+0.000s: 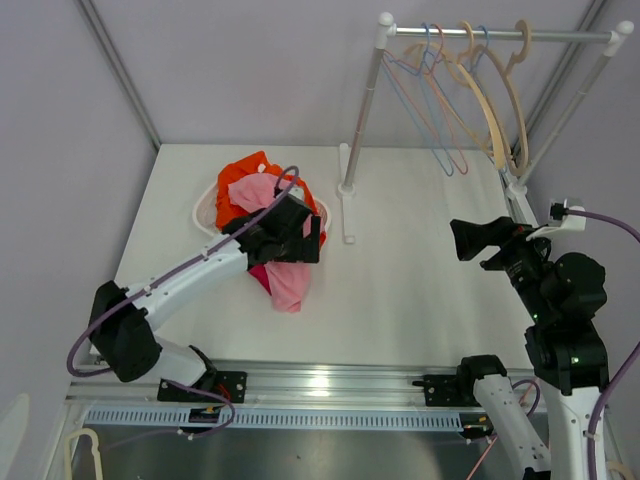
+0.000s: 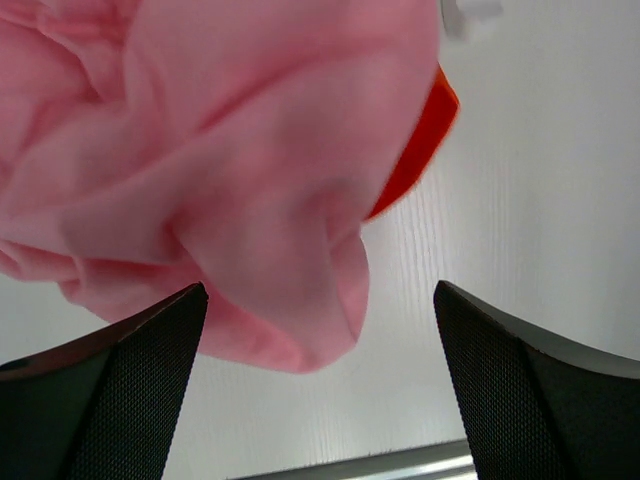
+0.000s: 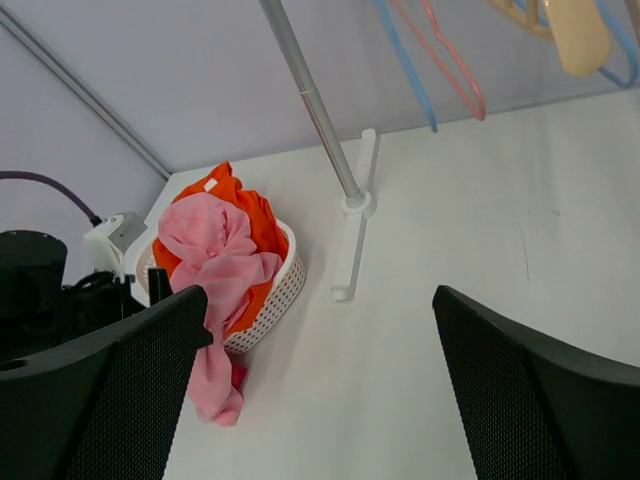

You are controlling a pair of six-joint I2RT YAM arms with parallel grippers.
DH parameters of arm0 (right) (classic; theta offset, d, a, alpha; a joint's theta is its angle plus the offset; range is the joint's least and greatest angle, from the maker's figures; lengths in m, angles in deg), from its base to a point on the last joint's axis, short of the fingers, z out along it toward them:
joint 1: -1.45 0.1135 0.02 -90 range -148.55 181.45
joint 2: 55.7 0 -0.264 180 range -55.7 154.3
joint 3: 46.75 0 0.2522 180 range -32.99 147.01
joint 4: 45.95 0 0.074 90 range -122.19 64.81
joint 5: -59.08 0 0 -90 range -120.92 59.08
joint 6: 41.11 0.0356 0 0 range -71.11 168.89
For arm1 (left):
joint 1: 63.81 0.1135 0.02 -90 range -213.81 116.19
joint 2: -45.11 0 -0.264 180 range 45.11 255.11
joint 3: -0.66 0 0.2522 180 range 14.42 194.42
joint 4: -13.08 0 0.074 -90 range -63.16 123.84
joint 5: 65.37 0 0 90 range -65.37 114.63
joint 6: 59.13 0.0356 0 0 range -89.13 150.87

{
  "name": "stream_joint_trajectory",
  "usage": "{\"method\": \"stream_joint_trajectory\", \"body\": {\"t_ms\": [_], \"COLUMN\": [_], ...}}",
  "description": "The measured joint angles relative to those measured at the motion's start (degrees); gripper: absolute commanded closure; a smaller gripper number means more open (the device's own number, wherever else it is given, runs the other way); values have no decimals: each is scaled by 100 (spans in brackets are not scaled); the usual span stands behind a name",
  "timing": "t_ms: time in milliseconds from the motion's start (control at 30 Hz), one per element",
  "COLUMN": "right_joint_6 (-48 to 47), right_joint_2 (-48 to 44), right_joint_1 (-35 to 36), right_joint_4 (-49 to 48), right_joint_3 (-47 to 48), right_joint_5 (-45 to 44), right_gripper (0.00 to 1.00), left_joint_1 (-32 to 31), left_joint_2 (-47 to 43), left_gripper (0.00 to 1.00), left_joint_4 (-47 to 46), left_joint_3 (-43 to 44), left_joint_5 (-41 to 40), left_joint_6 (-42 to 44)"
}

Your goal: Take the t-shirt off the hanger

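Observation:
A pink t-shirt (image 1: 290,282) spills out of a white basket (image 1: 205,215) onto the table, lying over an orange garment (image 1: 240,175). My left gripper (image 1: 305,240) hovers over the basket's near right side. In the left wrist view the pink t-shirt (image 2: 230,170) hangs just beyond my left gripper (image 2: 320,390), which is open and empty. Several hangers (image 1: 480,90) hang bare on the rack rail. My right gripper (image 1: 465,240) is open and empty, raised at the right; its wrist view shows the pink t-shirt (image 3: 215,260) and the hangers (image 3: 440,60).
The white clothes rack (image 1: 365,110) stands at the back, with one foot (image 1: 347,210) just right of the basket. In the right wrist view the basket (image 3: 285,280) sits left of the rack pole (image 3: 320,120). A metal rail runs along the table's near edge.

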Motion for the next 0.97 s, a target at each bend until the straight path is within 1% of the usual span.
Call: {"method": "stream_joint_trajectory", "body": {"t_ms": [100,200,333,467,567,700,967], "right_joint_6": [-11,-37,-94,-105,-101,-101,-96], "right_joint_2": [-22,-22,-35,-125,-297,-551,-599], "right_joint_1": [0,0,0,0,0,0,0], "right_joint_4": [122,323,507,704,787,789,741], "right_joint_3": [57,33,-192,-616,-905,-1054,-1137], "right_joint_5": [87,186,319,387,437,525,739], "right_gripper": [1,0,1,0,0,1,1], "left_joint_1": [-514,-953,-1314,-1351,-1353,-1355,-1355], "left_joint_2": [-81,-828,-2671,-4717,-5611,-5932,-5681], "left_gripper": [1,0,1,0,0,1,1], "left_joint_4": [195,9,-63,-111,-85,-35,63], "left_joint_3": [-57,-597,-1488,-2031,-2155,-2295,-2321], "left_joint_5": [-125,-234,-380,-527,-658,-732,-761], "left_joint_6": [-35,-90,-116,-72,-13,15,48]}}
